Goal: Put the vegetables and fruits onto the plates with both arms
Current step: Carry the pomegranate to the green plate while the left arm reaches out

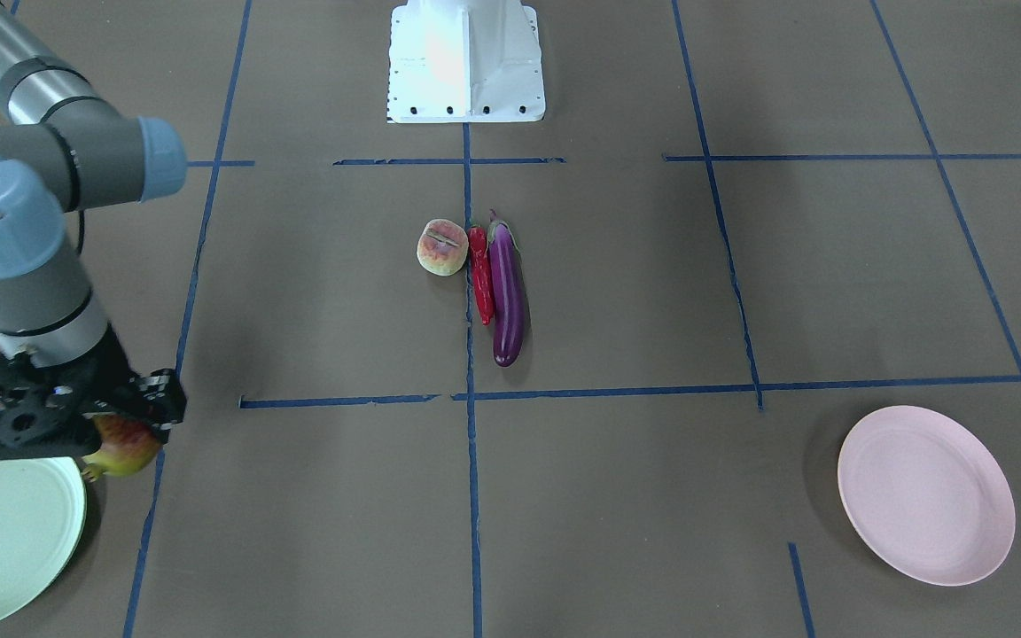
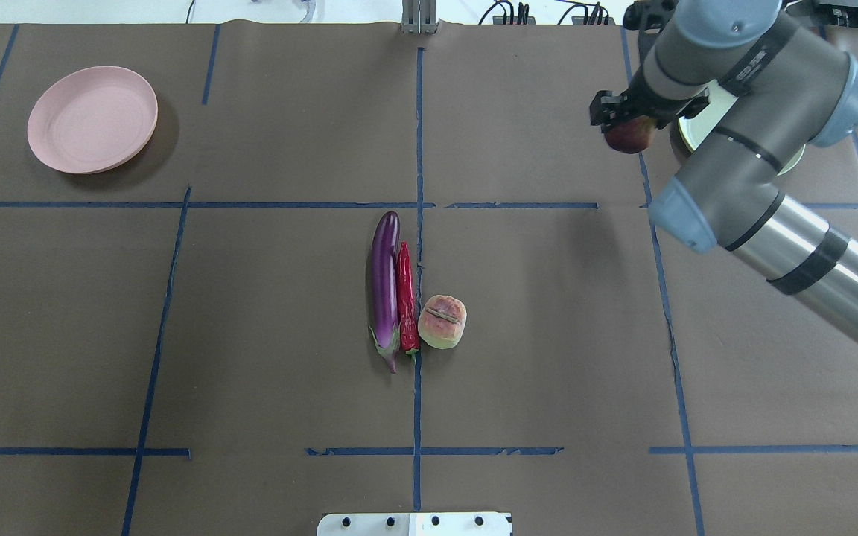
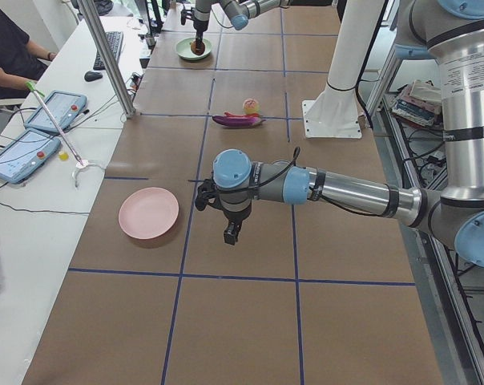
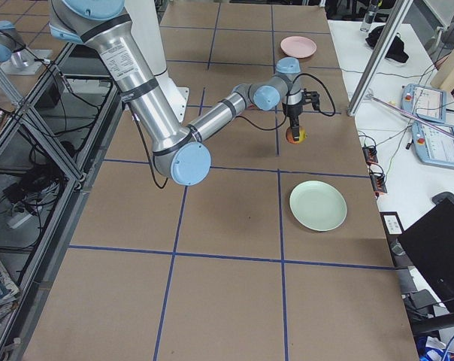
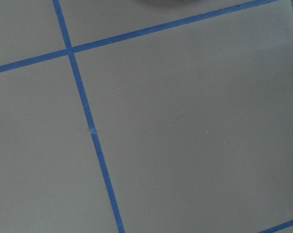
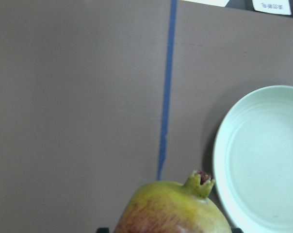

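Note:
My right gripper (image 1: 107, 430) is shut on the reddish and yellow-green pomegranate (image 1: 125, 450) and holds it above the table, just beside the mint green plate (image 1: 5, 532). The right wrist view shows the pomegranate (image 6: 173, 208) with the plate (image 6: 263, 160) to its right. The purple eggplant (image 2: 384, 283), the red chili pepper (image 2: 406, 298) and the peach lie side by side at the table's middle. The pink plate (image 2: 92, 117) is bare. My left gripper (image 3: 231, 234) hangs over bare table near the pink plate (image 3: 148, 212); I cannot tell whether it is open.
The white robot base (image 1: 466, 62) stands at the table's robot side. Blue tape lines (image 2: 418, 186) cross the brown table cover. A metal post (image 3: 106, 56) and operator tablets (image 3: 22, 152) stand on the side desk.

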`<action>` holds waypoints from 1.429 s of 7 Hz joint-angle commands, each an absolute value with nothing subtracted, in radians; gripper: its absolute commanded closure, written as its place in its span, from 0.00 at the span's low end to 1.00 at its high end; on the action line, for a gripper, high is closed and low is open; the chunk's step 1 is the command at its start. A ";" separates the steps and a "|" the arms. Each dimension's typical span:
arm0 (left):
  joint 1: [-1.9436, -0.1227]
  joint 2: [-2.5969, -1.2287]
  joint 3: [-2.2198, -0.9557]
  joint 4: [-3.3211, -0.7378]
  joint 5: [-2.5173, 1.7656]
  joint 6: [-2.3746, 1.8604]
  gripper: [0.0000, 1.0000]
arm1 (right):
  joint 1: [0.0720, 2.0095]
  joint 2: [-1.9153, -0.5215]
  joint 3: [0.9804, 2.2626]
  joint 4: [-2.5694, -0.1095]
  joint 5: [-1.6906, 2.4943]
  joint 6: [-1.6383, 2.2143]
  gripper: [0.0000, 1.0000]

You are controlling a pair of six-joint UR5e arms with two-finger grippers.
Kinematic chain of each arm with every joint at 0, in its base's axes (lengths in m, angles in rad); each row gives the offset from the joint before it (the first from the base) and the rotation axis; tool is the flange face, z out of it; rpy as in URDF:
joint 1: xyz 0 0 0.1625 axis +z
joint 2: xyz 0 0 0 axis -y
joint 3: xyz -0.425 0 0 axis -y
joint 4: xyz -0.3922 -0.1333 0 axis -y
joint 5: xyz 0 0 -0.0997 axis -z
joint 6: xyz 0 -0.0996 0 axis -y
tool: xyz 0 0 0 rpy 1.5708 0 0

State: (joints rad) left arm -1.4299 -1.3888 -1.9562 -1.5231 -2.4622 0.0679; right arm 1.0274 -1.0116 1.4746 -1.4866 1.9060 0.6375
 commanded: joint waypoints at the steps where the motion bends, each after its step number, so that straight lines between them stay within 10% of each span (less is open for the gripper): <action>1: -1.253 -1.480 -1.953 -1.649 -2.457 -0.218 0.00 | 1.129 -1.014 1.308 -1.464 1.907 0.416 1.00; 5: -0.869 -1.866 -1.924 -1.671 -2.303 -0.744 0.00 | 1.164 -1.031 1.103 -1.296 1.905 0.348 0.90; 7: -0.680 -2.010 -1.861 -1.671 -2.153 -0.973 0.00 | 1.158 -1.037 1.111 -1.283 1.907 0.350 0.10; 10: -0.549 -2.110 -1.786 -1.674 -2.060 -1.029 0.00 | 1.161 -1.035 1.161 -1.226 1.992 0.354 0.00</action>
